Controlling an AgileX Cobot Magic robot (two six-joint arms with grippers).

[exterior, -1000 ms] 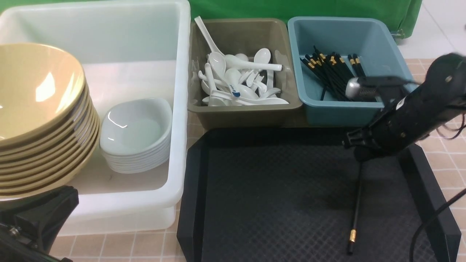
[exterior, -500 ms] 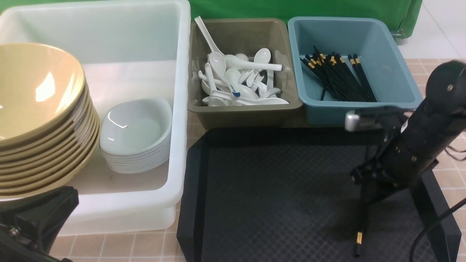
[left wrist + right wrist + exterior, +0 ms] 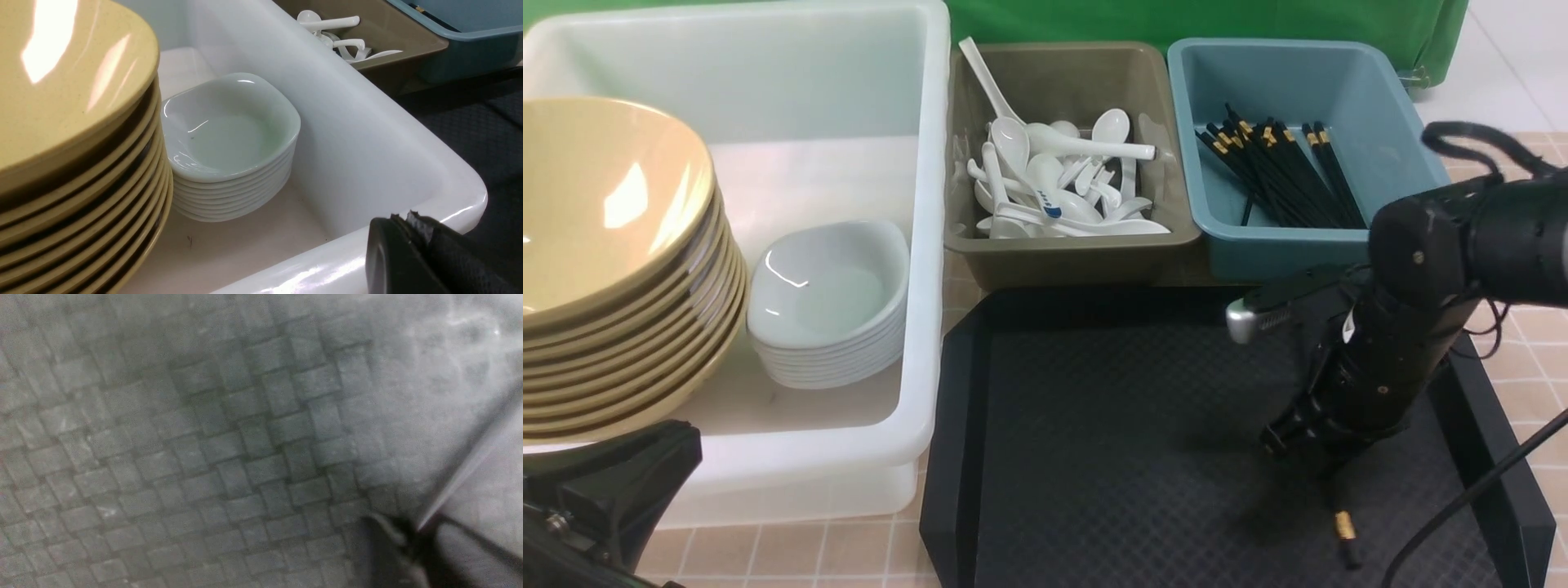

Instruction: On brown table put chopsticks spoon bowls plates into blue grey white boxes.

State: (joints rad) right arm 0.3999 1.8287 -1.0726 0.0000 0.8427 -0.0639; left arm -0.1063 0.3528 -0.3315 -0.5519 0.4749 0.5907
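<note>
A single black chopstick point(image 3: 1342, 523) lies on the black textured tray point(image 3: 1127, 457), long axis running near-to-far, its gold-banded end toward the camera. The right gripper point(image 3: 1327, 461) sits directly over its far end; whether the jaws grip it cannot be told. Behind stand three boxes: blue point(image 3: 1388, 90), grey point(image 3: 1045, 77), white point(image 3: 768, 65).

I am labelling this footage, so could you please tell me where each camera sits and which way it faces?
Front view: between the arms, facing forward over the black textured tray; right pincer shows.
Left wrist view: beside the large white plastic box, which the front view shares; left pincer shows.
Right wrist view: close above the tray, blurred.
</note>
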